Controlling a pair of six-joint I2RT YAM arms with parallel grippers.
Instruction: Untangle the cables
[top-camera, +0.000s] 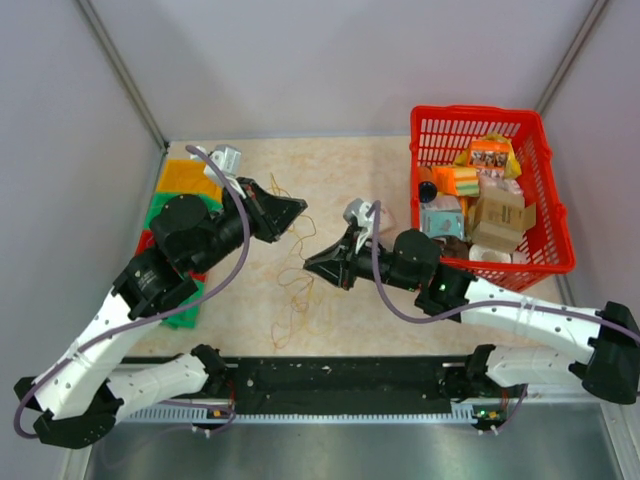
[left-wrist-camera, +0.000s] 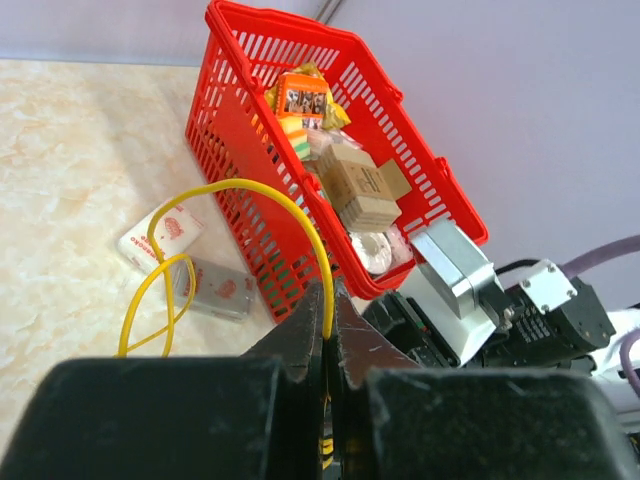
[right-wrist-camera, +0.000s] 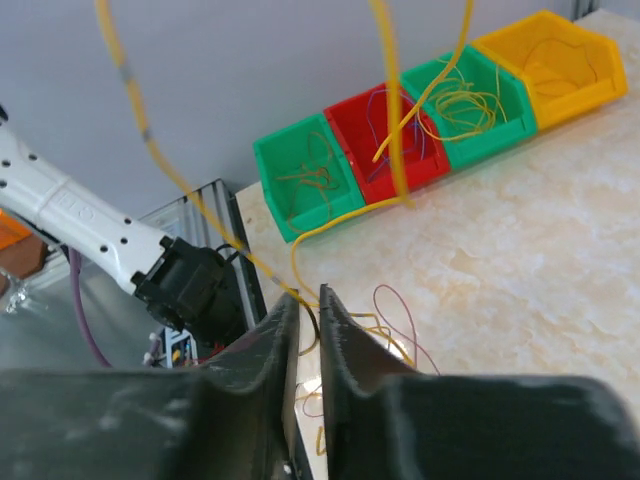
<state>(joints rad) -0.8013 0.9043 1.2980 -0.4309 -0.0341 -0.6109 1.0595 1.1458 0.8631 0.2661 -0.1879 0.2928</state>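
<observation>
A tangle of thin yellow and purple cables (top-camera: 295, 292) lies on the marble table between the arms. My left gripper (top-camera: 298, 212) is held above the table and is shut on a yellow cable (left-wrist-camera: 262, 190), which arcs out of the fingertips (left-wrist-camera: 318, 312) into a loop. My right gripper (top-camera: 312, 264) faces it from the lower right. Its jaws stand almost together, pinching a yellow cable (right-wrist-camera: 160, 160) at the tips (right-wrist-camera: 305, 298). More yellow and purple loops (right-wrist-camera: 400, 325) lie on the table below it.
A red basket (top-camera: 548, 170) full of packets stands at the back right and also shows in the left wrist view (left-wrist-camera: 232, 120). Two small packets (left-wrist-camera: 190, 262) lie beside it. Green, red and yellow bins (right-wrist-camera: 400, 140) holding cables line the left edge (top-camera: 172, 182).
</observation>
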